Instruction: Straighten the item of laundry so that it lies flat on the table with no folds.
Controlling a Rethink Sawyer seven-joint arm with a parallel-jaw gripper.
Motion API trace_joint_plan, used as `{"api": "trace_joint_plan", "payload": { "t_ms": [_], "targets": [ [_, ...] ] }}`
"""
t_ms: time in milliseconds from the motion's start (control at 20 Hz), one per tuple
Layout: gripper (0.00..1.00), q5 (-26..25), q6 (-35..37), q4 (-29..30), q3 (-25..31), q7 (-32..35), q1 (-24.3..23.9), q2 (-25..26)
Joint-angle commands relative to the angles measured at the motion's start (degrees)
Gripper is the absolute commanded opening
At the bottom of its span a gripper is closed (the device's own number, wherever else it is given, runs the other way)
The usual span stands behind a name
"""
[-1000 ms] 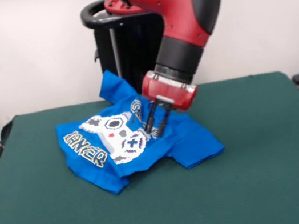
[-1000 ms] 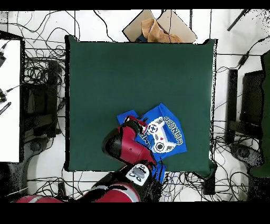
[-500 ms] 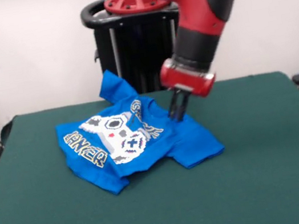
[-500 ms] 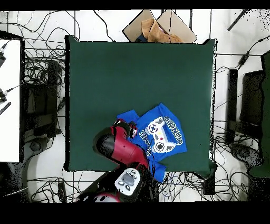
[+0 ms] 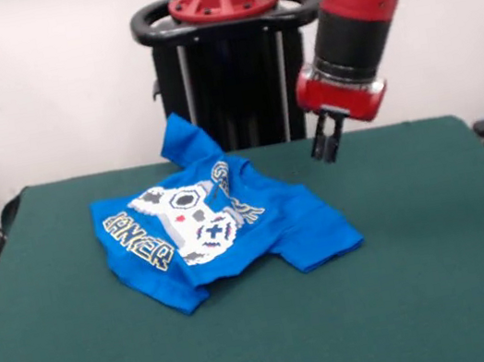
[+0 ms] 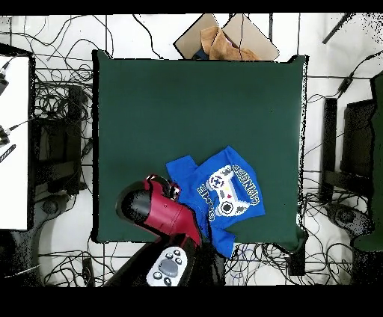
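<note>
Gripper (image 5: 327,148) hangs in the upper right of the front view, above the table (image 5: 440,240) and clear of the T-shirt (image 5: 218,232). Its 2 dark fingers (image 5: 319,141) hang close together with nothing between them, so clenched on nothing.

T-shirt sits left of centre in the front view, lower centre-right in the overhead view (image 6: 218,193), near the table's bottom edge there. It is not flat. The top part is bunched and stands up in a peak (image 5: 180,138) at the back of the cloth, and the lower left hem looks doubled under. The right sleeve (image 5: 322,237) lies out toward frame centre.

Risks, as judgement:
- Shirt is close to the table edge by the robot base. A pull toward that edge could drag cloth off it.
- The raised peak could flop forward over the print if the shirt is tugged from the sleeve side, adding a fold.
- A pinch into bunched cloth may catch 2 layers and lift the whole shirt instead of spreading it.
- Felt-like surface probably grips the cloth, so a drag may wrinkle it rather than slide it.

Writing: yellow-outlined letters at the shirt's left read roughly "ANGER" (image 5: 137,240), part of a longer word. More lettering right of the controller print (image 5: 194,219) is folded and unreadable. No brand labels legible.
</note>
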Motion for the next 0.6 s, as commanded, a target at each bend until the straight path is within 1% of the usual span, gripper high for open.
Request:
{"api": "trace_joint_plan", "payload": {
  "t_ms": [50, 100, 300, 500, 600],
  "targets": [
    [0.0, 0.03, -16.63, -0.17, 8.21, 19.23, -4.25, 9.32],
    [0.0, -0.83, -19.59, -0.33, 9.39, 19.86, -5.52, 11.0],
    [0.0, -1.65, -26.96, -0.81, 12.13, 21.28, -7.78, 15.64],
    [0.0, 0.23, -29.34, -0.67, 13.45, 20.18, -8.02, 17.46],
    [0.0, 0.01, -29.25, 0.08, 14.73, 19.05, -9.03, 17.48]
  ]
}}
